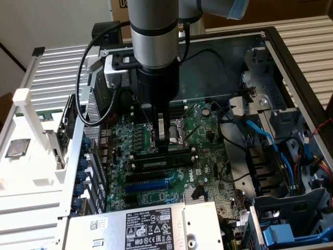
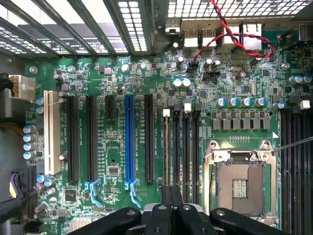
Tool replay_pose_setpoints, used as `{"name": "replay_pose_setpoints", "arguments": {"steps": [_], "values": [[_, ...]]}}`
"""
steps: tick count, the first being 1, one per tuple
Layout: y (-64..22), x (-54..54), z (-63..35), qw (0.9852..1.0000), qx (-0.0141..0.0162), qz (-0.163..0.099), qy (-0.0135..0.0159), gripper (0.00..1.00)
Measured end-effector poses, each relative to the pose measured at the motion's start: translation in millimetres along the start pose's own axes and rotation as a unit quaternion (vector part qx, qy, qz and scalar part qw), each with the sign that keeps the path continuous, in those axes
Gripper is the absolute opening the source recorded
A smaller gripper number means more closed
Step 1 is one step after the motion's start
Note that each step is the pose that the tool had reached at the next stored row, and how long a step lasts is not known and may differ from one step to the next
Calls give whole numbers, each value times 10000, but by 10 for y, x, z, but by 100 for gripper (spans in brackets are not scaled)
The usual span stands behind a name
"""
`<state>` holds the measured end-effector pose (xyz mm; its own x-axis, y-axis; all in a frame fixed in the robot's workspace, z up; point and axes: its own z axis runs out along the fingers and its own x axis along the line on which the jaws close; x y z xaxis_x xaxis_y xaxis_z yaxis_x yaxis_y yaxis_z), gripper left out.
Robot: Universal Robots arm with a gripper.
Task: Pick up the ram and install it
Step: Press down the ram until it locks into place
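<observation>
**Seating the ram – looks nearly done, latch state unconfirmed**

Claw: the gripper (image 2: 171, 197) has its fingers closed together with no gap visible between them. It isn't carrying anything. In the wrist view the closed tips sit right over the near end of the memory slots; in the exterior view the arm comes straight down into the open case (image 1: 291, 62) and the tips meet the board at the slot bank, just beside the CPU socket (image 2: 239, 182).

Ram: the ram (image 2: 166, 147) appears to stand edge-on in the memory slot closest to the long black expansion slot, seen as a thin tan-green line running the slot's length. The three neighbouring memory slots (image 2: 186, 147) look dark and empty. My read is that the closed fingers are on or just above the stick's top edge, but I can't tell contact from hovering.

Status, as a judgement:
- Pick-up: done, the stick is off the fixture and in the case.
- Placement into the slot: done, it lines up with the slot.
- Full seating: can't confirm. A white end clip (image 2: 166, 112) shows at the far end; whether it has snapped in is too small to tell, and the near end is hidden under the fingers.

Elsewhere: the socket is open and unpopulated, and the silver processor chip (image 1: 16, 147) sits out on the white tray (image 1: 31, 198) at the exterior view's left.
</observation>
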<state>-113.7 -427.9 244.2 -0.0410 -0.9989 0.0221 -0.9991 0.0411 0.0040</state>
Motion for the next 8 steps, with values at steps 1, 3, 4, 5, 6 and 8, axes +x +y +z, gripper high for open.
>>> {"name": "replay_pose_setpoints", "arguments": {"steps": [1,3,4,5,6,8], "values": [[0,0,0,10000,-2,68,0,11],[0,0,0,9996,-6,283,0,11],[0,0,-1,9991,-10,431,-1,11],[0,0,0,9987,-11,512,-1,11],[0,0,-1,9983,-13,588,-2,11],[0,0,0,9972,-16,745,-3,11]]}}
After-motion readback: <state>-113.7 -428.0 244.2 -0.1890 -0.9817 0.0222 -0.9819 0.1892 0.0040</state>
